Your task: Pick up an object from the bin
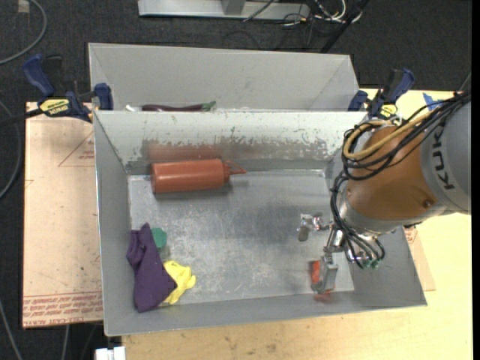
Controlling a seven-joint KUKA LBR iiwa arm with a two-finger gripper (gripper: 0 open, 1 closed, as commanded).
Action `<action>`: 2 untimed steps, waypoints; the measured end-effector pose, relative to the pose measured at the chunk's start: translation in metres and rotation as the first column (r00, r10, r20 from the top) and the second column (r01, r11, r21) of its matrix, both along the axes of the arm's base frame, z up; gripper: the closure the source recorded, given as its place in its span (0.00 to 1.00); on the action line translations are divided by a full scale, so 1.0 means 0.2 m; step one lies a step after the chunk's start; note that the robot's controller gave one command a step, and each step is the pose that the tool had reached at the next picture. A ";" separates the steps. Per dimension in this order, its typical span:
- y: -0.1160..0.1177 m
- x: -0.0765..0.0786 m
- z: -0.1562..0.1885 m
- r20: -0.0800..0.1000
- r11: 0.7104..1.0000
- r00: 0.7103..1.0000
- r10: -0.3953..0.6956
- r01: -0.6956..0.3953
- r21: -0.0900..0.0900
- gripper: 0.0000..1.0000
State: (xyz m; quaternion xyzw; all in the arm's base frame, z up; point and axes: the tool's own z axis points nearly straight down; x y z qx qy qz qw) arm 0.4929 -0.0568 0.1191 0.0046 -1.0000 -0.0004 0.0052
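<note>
I judge the pick hardly begun: my tool point(316, 250) hangs spread and empty over bare floor at the front right of the bin point(225, 130), well apart from the red-brown bottle point(189, 177) at the back and the purple cloth point(147, 270) front-left.

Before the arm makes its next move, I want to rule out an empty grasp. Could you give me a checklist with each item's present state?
1. Fingers apart: ok, the gripper is open.
2. Something between the fingers: not ok, only the bare bin floor is there.
3. Gripper over a target: not ok. The red-brown bottle lies by the back wall and the purple cloth lies front left, both away from it.
4. Bottle free to grasp: ok, it lies on its side, alone.
5. Cloth free to grasp: not ok, a yellow thing and a green thing touch it.
6. Red bit by the nearer finger: cannot tell what it is.
</note>
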 end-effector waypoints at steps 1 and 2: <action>-0.14 0.01 -0.04 0.020 0.993 0.993 0.120 -0.120 -0.001 0.00; -0.18 -0.02 -0.17 0.010 0.952 0.952 0.306 -0.306 -0.002 0.00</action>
